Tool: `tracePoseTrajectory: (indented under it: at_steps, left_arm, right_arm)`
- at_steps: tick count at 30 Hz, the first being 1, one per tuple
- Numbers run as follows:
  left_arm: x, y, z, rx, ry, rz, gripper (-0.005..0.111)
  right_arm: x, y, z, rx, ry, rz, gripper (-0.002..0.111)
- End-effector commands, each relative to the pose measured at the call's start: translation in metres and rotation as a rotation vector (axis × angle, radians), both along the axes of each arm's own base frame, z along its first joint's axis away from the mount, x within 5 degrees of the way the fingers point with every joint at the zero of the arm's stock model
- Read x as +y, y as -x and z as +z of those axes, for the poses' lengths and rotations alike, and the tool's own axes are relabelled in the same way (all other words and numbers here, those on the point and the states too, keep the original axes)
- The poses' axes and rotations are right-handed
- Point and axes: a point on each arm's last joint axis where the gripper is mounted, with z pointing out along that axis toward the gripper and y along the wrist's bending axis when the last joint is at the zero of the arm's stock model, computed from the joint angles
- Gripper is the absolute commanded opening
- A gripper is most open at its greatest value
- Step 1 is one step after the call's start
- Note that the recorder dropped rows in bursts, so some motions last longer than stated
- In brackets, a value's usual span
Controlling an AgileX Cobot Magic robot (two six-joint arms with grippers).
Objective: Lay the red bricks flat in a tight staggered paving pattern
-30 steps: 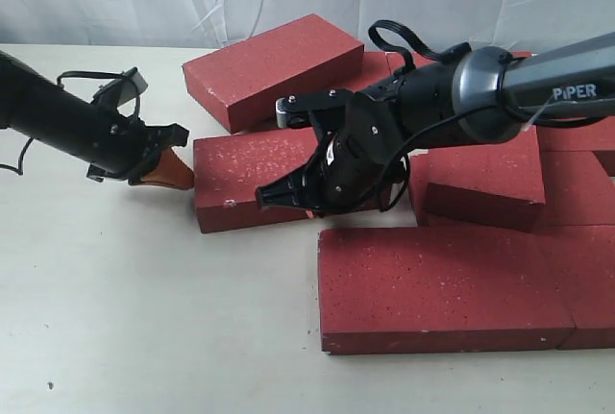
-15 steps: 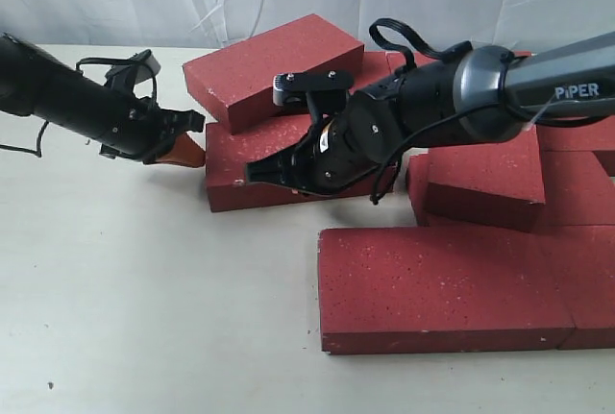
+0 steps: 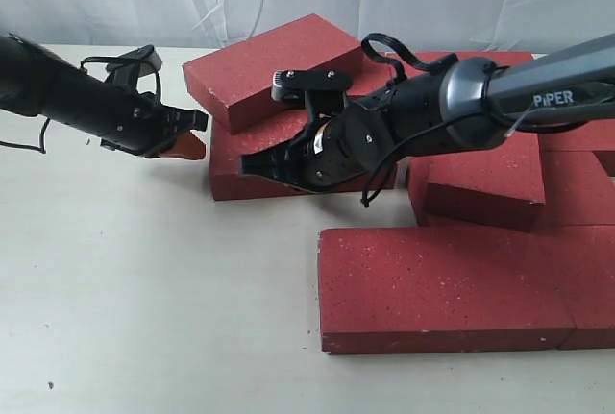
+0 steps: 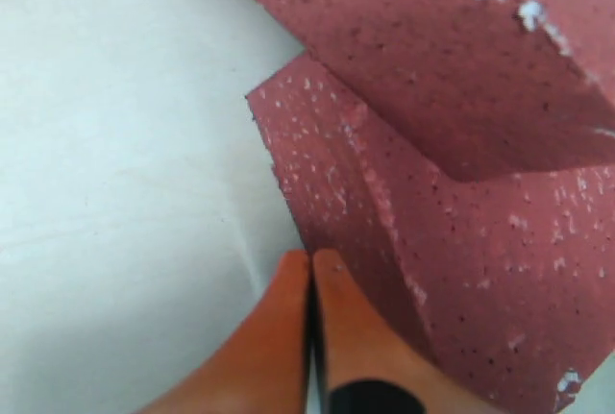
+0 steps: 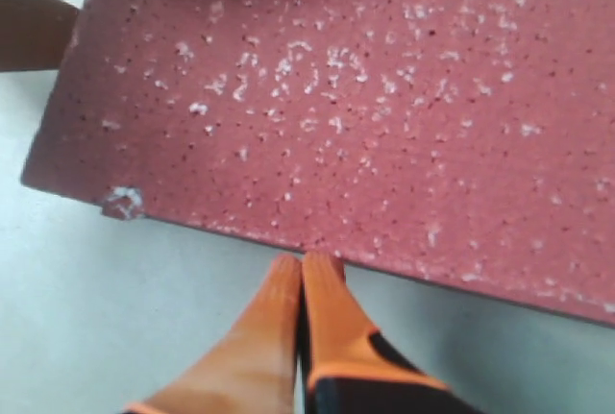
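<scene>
Arms low over the table. The left gripper, fingers pinched together on nothing, touches the left end of a loose flat brick. The right gripper, also pinched empty, reaches leftward across it, tips at its near edge. A tilted brick rests on its far side. Other red bricks lie flat to the right.

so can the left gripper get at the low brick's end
Likely yes: the shut left gripper sits at the end of the low brick, with bare table around it; the tilted brick lies further back.
</scene>
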Motion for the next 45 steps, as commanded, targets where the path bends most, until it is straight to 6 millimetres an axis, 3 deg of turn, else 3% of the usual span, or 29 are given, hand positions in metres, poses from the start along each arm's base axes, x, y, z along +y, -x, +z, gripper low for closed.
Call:
tracePoseTrajectory:
  at_steps: [1,17,24,36,45]
  left_arm:
    - [-0.001,-0.001,0.001,-0.023,-0.012,-0.030,0.000]
    - [-0.001,-0.002,0.002,-0.028,-0.006,-0.015,0.000]
    - [-0.003,-0.002,0.003,-0.026,0.026,-0.001,0.000]
    - [-0.033,0.000,0.003,-0.072,-0.009,-0.005,0.000]
    - [-0.037,-0.013,0.017,-0.104,0.059,0.057,0.000]
  right_arm:
    - [0.001,-0.005,0.000,-0.031,-0.039,-0.022,-0.001]
    - [0.005,-0.011,-0.020,-0.019,-0.112,-0.103,-0.001]
    - [-0.004,-0.013,-0.023,0.034,-0.095,-0.140,-0.001]
    - [-0.009,-0.014,-0.016,0.049,-0.094,-0.156,-0.001]
    - [-0.010,-0.015,-0.015,0.041,-0.098,-0.158,-0.001]
